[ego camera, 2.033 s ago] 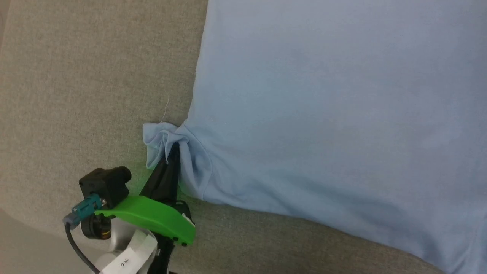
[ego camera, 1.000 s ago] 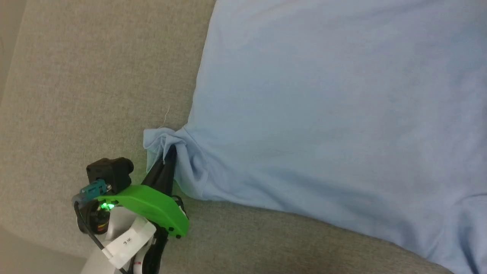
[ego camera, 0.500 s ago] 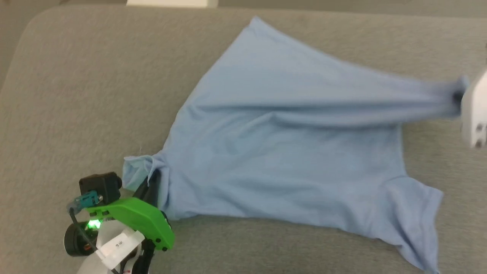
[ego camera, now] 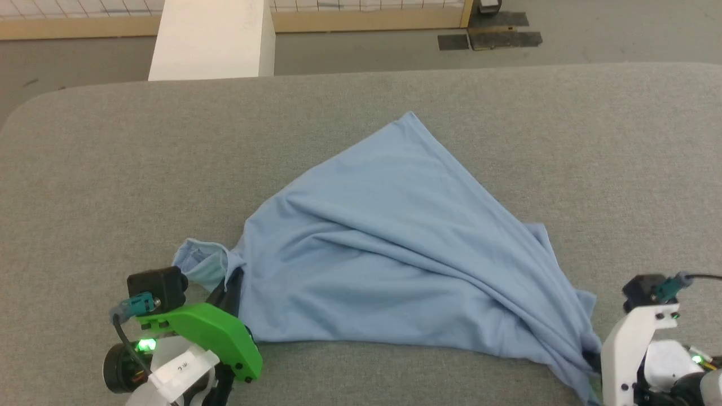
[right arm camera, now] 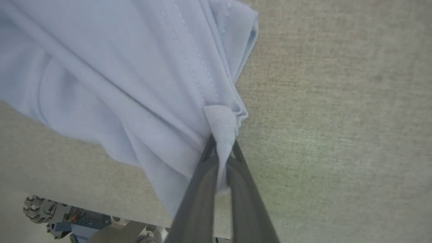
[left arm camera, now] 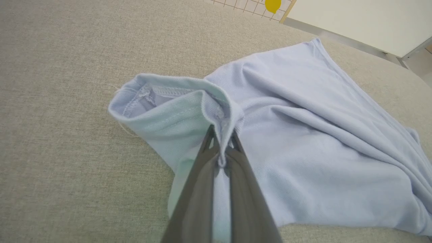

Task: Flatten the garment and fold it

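The garment (ego camera: 389,259) lies on the grey table (ego camera: 113,169), from the table's middle down to its near edge. It is heaped in a rough triangle, with the peak toward the table's far edge and long soft ridges running slantwise across it.

The left pincer (left arm camera: 221,143) is pressed together on cloth at the table's near-left. It nips the stitched rim of what looks like a sleeve opening, which gapes like a little tube beside the fingers. The right pincer (right arm camera: 221,148) is clamped at the table's near-right edge, pinching a gathered wad of hemmed cloth; several layers seem to be caught there.

From where I stand this looks a light, limp knit with no stiffness at all. It should sag and fold wherever it isn't held, and it probably gives a bit when pulled. The table's cover is a coarse weave, so I'd expect the shirt to cling and drag across it rather than glide. Lifting it should therefore spread it better than sliding would.

The sensible places to hold are the sewn edges: hems, sleeve rims and shoulder seams. There the cloth is doubled and less likely to slip out or stretch. The thing to watch is grabbing two layers when only one is wanted, which I'd guess would keep those ridges in.
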{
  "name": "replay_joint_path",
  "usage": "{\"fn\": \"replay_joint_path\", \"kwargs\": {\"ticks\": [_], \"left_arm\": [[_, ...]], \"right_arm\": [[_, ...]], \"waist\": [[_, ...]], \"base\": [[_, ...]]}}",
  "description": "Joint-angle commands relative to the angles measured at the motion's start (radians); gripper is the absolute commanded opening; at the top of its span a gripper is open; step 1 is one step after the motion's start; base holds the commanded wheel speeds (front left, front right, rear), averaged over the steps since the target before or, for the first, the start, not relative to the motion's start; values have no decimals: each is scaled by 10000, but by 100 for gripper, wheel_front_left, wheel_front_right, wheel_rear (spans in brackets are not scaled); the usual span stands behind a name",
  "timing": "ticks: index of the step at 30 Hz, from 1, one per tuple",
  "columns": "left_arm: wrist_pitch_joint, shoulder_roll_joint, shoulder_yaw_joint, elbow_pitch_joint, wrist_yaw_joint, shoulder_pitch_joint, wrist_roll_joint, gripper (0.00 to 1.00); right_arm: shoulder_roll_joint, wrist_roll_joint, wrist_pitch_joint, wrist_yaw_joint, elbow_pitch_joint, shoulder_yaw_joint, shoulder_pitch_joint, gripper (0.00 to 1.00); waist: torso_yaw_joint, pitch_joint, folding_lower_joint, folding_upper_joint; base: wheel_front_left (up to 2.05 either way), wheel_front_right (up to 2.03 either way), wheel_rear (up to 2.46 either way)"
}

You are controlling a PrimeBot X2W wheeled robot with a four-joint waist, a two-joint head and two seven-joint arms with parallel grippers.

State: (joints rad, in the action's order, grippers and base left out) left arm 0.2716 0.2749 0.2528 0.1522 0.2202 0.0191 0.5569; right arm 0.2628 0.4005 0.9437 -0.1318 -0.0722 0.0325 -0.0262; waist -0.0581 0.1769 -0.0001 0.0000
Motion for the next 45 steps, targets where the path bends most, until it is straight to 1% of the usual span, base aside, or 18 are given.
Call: {"fn": "replay_joint_path", "kwargs": {"ticks": [1, 3, 5, 6, 7, 8, 11, 15, 19, 23, 27, 31, 36, 40, 44, 45], "left_arm": [[-2, -45, 5, -54, -20, -111, 154, 0], [-7, -46, -2, -99, -18, -133, 185, 0], [-18, -42, -19, -132, -7, -171, 214, 0], [-25, -36, -26, -146, 1, -195, 223, 0], [-26, -31, -28, -157, 6, -213, 230, 0], [-26, -26, -27, -170, 11, -233, 237, 0], [-38, -16, -43, -190, 34, -294, 266, 0], [-38, 10, -62, -163, 62, -367, 297, 0], [-38, 31, -69, -124, 90, -416, 315, 0], [-28, 42, -39, -50, 102, -406, 312, 0], [-25, 41, 31, 83, 95, -293, 267, 0], [-2, 4, 163, 240, 62, -5, 184, 0], [-74, -133, 324, 285, -44, 409, 152, 0], [-259, -372, 469, 220, -154, 803, 161, 0], [-472, -590, 624, 109, -293, 1166, 155, 0], [-525, -647, 674, 98, -331, 1246, 152, 0]], "right_arm": [[-108, 63, 47, 11, -188, -129, 253, 0], [-195, 166, 14, 11, -344, -221, 452, 0], [-269, 282, -238, 11, -329, -175, 445, 0], [-279, 340, -444, 11, -247, -153, 379, 23], [-270, 399, -624, 11, -159, -131, 321, 57], [-259, 475, -906, 11, -30, -43, 232, 100], [-282, 568, -1954, 11, 474, 372, -79, 100], [-403, 411, -3467, 11, 1092, 830, -583, 100], [-476, 280, -4960, 11, 1417, 903, -1138, 100], [-474, 204, -6020, 11, 1169, 604, -1708, 100], [-610, 3, -6444, 11, 557, 392, -2588, 100], [-597, -319, -6573, 11, -116, 124, -3838, 100], [-309, -838, -6199, 11, -1206, -351, -5481, 100], [77, -1293, -5465, 11, -2116, -1023, -6799, 100], [371, -1822, -4211, 11, -3091, -1518, -7943, 100], [419, -1972, -3760, 11, -3347, -1612, -8225, 100]], "waist": [[50, -42, 1, 0], [96, -68, 1, 0], [111, -102, 1, 0], [112, -130, 1, 0], [116, -155, 1, 0], [123, -195, 1, 0], [125, -322, 1, 0], [111, -462, 1, 0], [116, -544, 1, 0], [231, -487, 1, 0], [519, -191, 1, 0], [1064, 403, 1, 0], [1924, 1299, 1, 0], [2639, 2079, 1, 0], [3197, 2728, 1, 0], [3346, 2918, 1, 0]], "base": [[0, 0, 0], [0, 0, 0], [0, 0, 0], [0, 0, 0], [0, 0, 0], [0, 0, 0], [0, 0, 0], [0, 0, 0], [0, 0, 0], [0, 0, 0], [0, 0, 0], [0, 0, 0], [0, 0, 0], [0, 0, 0], [0, 0, 0], [0, 0, 0]]}}
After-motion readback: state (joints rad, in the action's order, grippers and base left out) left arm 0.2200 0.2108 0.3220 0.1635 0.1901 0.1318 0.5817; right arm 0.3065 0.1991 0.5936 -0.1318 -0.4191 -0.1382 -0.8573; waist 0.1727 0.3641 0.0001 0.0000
